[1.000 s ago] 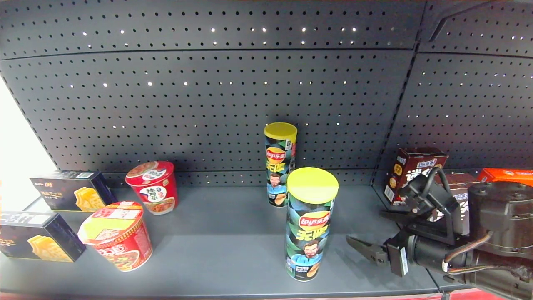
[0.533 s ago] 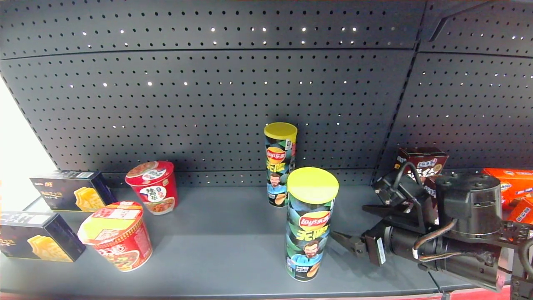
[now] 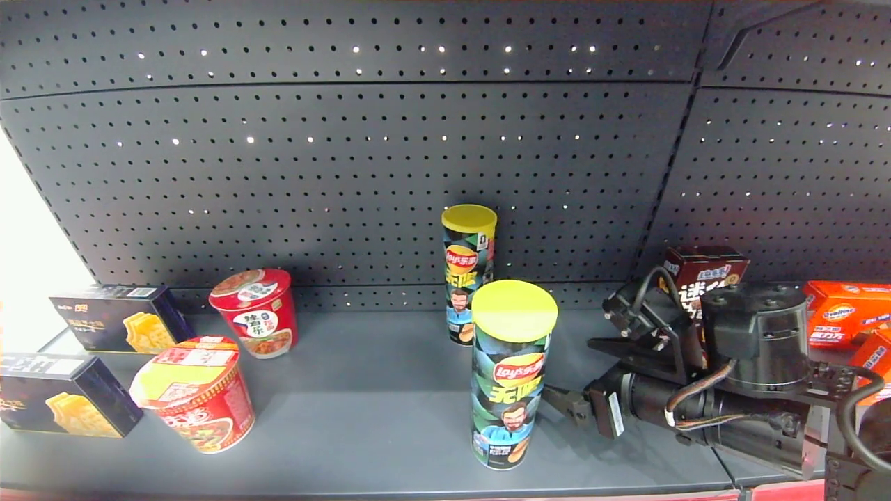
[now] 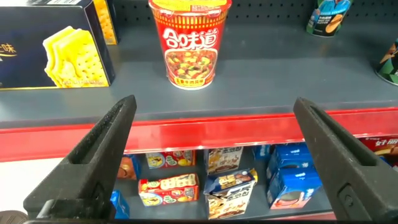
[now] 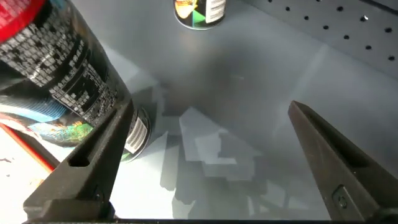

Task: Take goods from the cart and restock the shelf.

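Yellow-lidded cans (image 3: 511,379) (image 3: 468,278), two; cups (image 3: 198,393) (image 3: 256,313), two

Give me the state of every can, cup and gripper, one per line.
front chip can, upright, lid on.
rear chip can, upright, lid on.
front noodle cup, upright, sealed.
rear noodle cup, upright, sealed.
left gripper, jaws open, holding nothing.
right gripper, jaws open, holding nothing, beside the front chip can.

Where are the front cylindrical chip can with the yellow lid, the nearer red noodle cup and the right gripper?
front chip can (image 3: 507,393): head view, printed side.
nearer red noodle cup (image 3: 209,417): head view, red wall.
right gripper (image 5: 209,107): right wrist view, between its fingertips.
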